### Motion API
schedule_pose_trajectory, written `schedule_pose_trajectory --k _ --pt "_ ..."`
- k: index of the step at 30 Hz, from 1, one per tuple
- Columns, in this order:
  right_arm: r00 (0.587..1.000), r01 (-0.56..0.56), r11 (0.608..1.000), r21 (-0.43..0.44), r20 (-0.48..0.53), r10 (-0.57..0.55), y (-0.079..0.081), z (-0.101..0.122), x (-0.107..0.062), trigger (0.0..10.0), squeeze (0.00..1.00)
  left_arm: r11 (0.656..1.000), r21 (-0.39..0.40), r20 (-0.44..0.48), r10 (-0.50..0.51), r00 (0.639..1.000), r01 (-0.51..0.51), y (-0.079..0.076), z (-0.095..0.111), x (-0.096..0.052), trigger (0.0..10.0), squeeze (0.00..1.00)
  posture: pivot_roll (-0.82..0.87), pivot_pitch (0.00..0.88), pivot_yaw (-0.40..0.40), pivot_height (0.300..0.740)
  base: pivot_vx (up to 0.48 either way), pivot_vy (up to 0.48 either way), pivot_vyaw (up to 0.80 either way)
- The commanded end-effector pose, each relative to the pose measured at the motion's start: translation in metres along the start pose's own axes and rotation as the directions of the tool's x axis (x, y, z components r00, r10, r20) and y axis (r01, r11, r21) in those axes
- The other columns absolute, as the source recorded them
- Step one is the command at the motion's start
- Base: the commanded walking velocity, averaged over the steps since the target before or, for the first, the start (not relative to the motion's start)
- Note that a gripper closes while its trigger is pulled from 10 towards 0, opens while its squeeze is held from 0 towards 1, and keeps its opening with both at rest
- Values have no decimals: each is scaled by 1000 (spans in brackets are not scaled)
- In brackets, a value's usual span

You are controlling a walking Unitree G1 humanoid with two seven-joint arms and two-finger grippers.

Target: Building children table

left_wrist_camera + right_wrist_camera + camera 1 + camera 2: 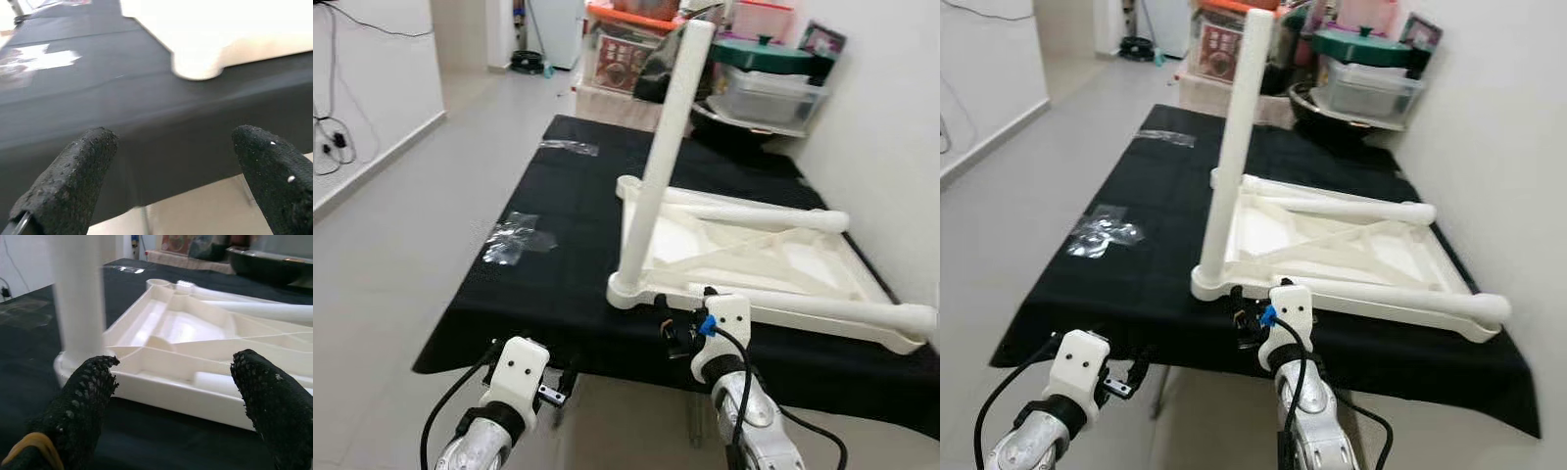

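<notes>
— Where's the tabletop?

— The white tabletop (773,259) lies upside down on the black cloth (568,284), toward the right. One leg (664,147) stands upright at its near left corner; two more legs (832,309) lie across it.

— And the grippers?

— The right gripper (171,382) hovers just near that corner, fingers spread apart. The left gripper (171,161) sits at the cloth's near edge, fingers also apart, holding nothing.
</notes>
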State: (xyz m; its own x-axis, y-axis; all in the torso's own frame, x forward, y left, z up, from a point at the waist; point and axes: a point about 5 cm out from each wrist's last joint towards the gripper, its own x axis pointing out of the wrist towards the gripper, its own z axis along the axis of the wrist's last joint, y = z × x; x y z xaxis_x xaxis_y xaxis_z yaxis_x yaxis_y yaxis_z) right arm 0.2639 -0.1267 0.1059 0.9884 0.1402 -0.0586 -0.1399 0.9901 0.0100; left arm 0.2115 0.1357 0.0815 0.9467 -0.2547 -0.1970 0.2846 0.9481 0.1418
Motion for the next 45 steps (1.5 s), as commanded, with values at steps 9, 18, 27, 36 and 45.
schedule_pose_trajectory --k 9,18,27,36,45 --pt "999 20 1000 0 -44 -19 -5 -6 0 10000 0 1000 -3 5 -29 1000 29 -3 -2 4 10000 0 115 0 -159 740 262 -399 0" --pt "999 15 1000 1 -41 -15 -5 -5 2 10000 0 999 -10 15 -32 999 32 -3 -2 4 10000 0 115 0 -164 740 351 -319 0" --pt "997 10 1000 -8 81 -9 -14 23 21 10000 0 999 -44 14 -13 1000 13 0 -1 5 10000 0 113 0 -164 740 45 -29 0" --pt "991 83 996 -36 112 -79 -29 39 35 10000 0 999 -50 13 -14 1000 15 -1 -1 4 10000 0 118 0 -165 740 0 0 0" --pt "950 296 937 -187 156 -269 -39 103 96 10000 0 998 -48 15 -33 999 34 -1 2 0 10000 0 118 0 -151 740 0 0 0"
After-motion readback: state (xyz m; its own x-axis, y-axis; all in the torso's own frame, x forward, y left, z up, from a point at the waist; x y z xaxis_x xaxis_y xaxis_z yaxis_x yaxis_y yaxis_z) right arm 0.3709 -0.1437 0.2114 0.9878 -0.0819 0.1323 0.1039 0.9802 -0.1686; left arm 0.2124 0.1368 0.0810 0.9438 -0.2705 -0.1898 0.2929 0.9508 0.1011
